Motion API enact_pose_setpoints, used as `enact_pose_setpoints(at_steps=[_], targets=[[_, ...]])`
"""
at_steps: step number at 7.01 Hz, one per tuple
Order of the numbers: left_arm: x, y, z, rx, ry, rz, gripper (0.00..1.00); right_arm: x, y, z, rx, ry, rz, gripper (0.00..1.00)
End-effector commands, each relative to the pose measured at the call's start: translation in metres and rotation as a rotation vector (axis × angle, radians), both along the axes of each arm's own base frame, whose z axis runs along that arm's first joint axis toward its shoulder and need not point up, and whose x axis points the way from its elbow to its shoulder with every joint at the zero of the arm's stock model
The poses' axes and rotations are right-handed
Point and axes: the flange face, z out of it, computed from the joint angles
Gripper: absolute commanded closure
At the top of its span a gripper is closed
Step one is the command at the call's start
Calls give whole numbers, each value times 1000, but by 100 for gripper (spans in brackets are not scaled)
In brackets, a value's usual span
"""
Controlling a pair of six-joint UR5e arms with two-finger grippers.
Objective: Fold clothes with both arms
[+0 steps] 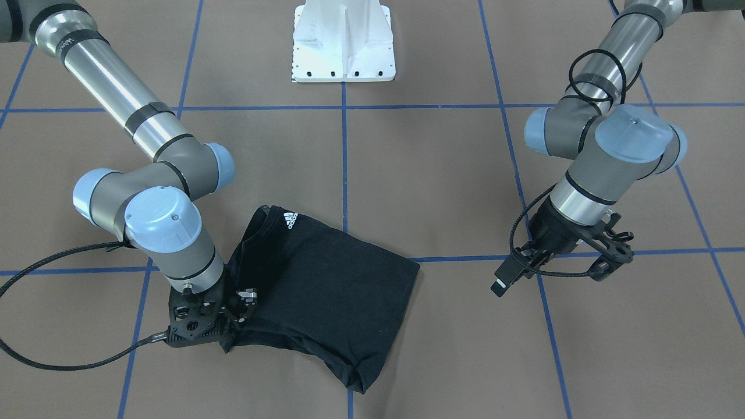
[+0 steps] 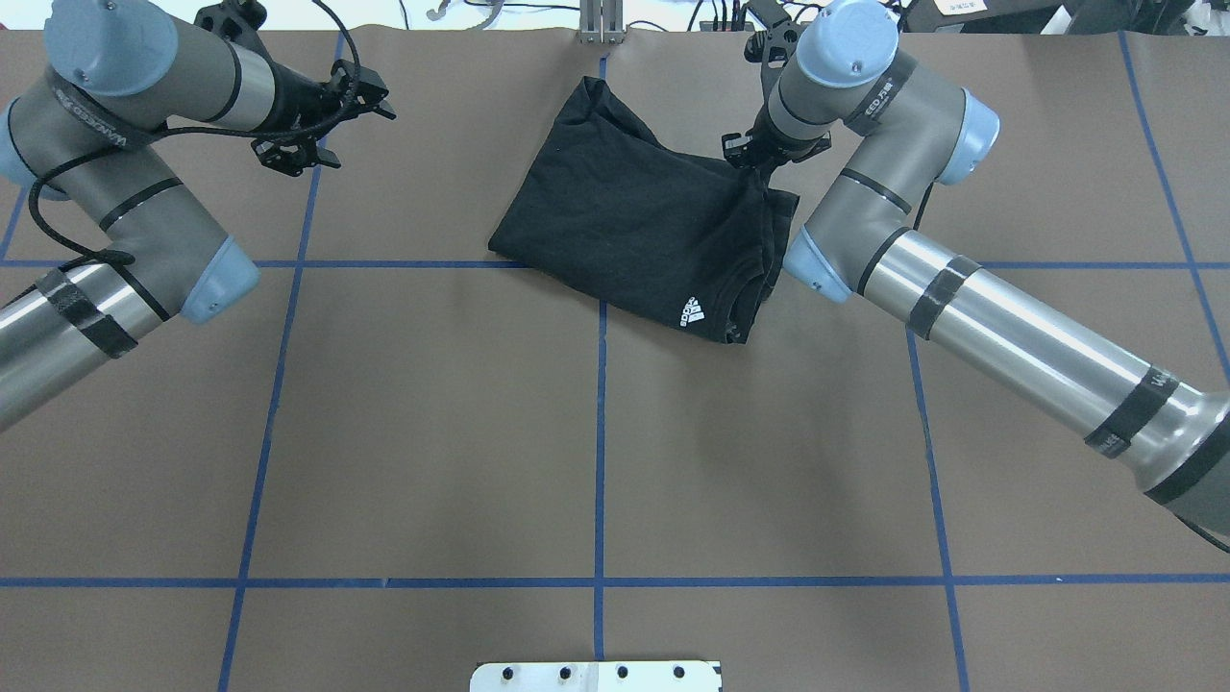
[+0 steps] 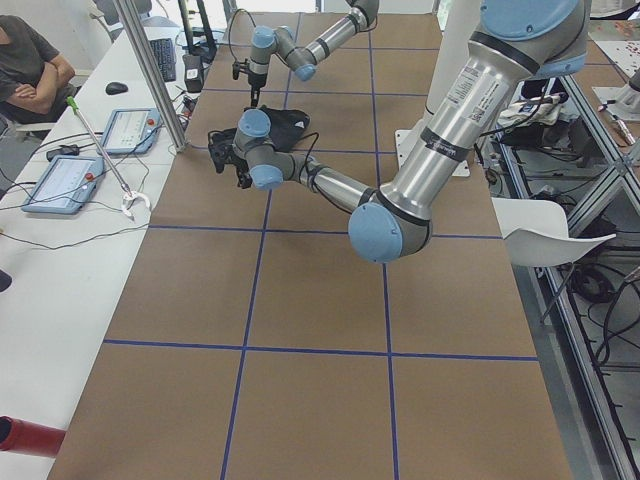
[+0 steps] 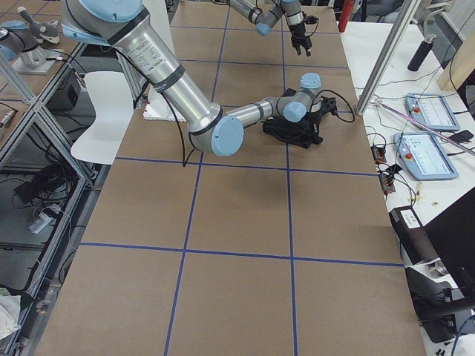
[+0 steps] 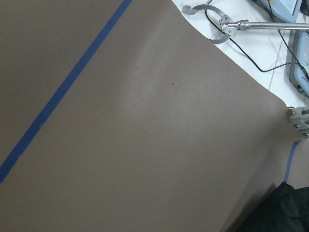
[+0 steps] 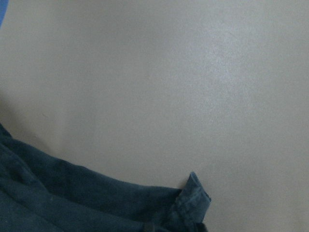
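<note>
You see the table point(image 2: 432, 432) from overhead behind the robot, steeply from opposite, and lengthwise from both ends; wrist cameras sit close (both catch an edge of the T-shirt point(image 6: 72, 198)).

The table point(image 2: 432, 432) wore a brown cover marked into large squares by blue tape lines point(image 2: 279, 404). A white base plate point(image 1: 343, 41) with a row of bolts sat at the middle of the edge on the robot's side. A black T-shirt point(image 2: 625, 216), folded into a rough rectangle, lay flat near the middle of the opposite edge, across two tape lines. Its small white logo point(image 2: 692, 311) faced up at the corner nearest the robot.
</note>
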Motion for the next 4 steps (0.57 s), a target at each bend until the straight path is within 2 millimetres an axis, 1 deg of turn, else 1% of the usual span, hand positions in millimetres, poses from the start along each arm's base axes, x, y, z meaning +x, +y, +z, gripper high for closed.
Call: enact_pose_setpoints(at_steps=[1,2,3,4], targets=[[-11,8,-17,39,22,2,0,57,-28,-14,-50,-80,-27,0],[-38,30,-11,78,26,34,0,98,-38,-23,-72,-81,-3,0],[-80,55,13,182,-32,76,0,140,-45,-34,-107,-42,-33,0],[-115,77,41,251,-97,97,0,180,-34,-35,-131,30,-78,0]])
